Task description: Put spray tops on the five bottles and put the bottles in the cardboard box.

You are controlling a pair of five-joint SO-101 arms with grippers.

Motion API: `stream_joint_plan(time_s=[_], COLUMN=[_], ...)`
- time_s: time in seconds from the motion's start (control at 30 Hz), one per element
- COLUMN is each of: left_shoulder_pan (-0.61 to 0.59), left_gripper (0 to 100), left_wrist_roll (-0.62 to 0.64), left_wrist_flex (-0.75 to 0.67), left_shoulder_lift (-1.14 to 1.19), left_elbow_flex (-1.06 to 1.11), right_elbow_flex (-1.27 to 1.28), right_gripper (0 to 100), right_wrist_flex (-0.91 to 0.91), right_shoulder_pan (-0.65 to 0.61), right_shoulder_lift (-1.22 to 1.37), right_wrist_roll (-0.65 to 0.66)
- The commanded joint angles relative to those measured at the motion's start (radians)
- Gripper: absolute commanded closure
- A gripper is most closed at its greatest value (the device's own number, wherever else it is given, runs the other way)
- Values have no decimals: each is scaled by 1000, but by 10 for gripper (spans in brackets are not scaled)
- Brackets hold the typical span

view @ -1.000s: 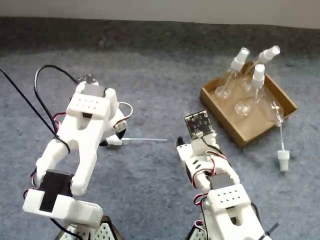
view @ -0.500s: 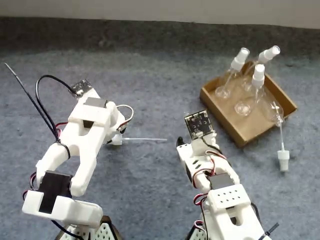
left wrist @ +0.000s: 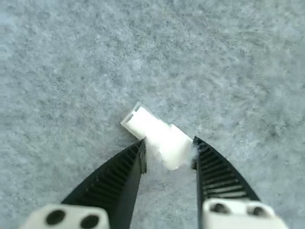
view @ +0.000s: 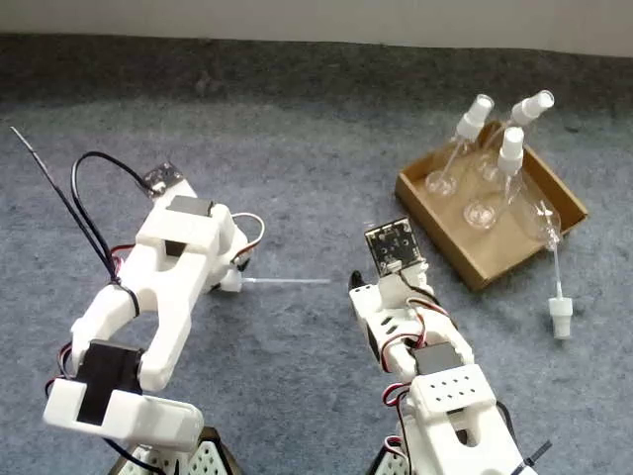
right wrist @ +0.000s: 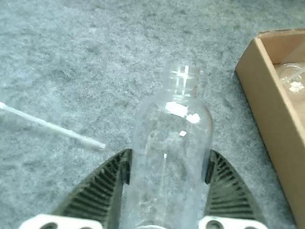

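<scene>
Now the left claw (left wrist: pixel 168 142) is part open around a white spray top (left wrist: pixel 155 133), whose thin tube (view: pixel 292 281) stretches over open grey bench (view: pixel 297 178) toward the right arm; the right claw (right wrist: pixel 169 152) grips a clear, uncapped bottle (right wrist: pixel 170 129) near the cardboard box's (view: pixel 440 236) side wall; three capped bottles (view: pixel 514 183) lean inside; another spray top (view: pixel 560 317) lies just beside the box's right edge.

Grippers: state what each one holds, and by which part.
Left gripper holds nothing yet; its open fingers are around a spray top's white cap. Right gripper grips a clear bottle around its body, below the neck.
</scene>
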Motion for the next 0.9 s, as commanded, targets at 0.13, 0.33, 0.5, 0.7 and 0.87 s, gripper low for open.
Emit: stream_joint_plan(time_s=[0.13, 0.33, 0.5, 0.7, 0.87], left_shoulder_pan=[-4, -4, -18, -54, -44], left_gripper=[873, 874, 947, 990, 988], left_wrist_roll=[3, -32, -35, -40, -189], left_wrist_flex=[64, 57, 55, 5, -3], left_shoulder_lift=[1, 1, 1, 1, -13], left_elbow_flex=[25, 35, 33, 39, 10], right_elbow_flex=[1, 1, 1, 1, -1], right_gripper=[853, 853, 853, 853, 853], right_wrist_flex=[-15, -15, -15, -15, -15], right_shoulder_pan=[-12, -12, -12, -12, -12], right_shoulder_lift=[-16, -16, -16, -16, -16], right_wrist_roll=[-3, -3, -3, -3, -3])
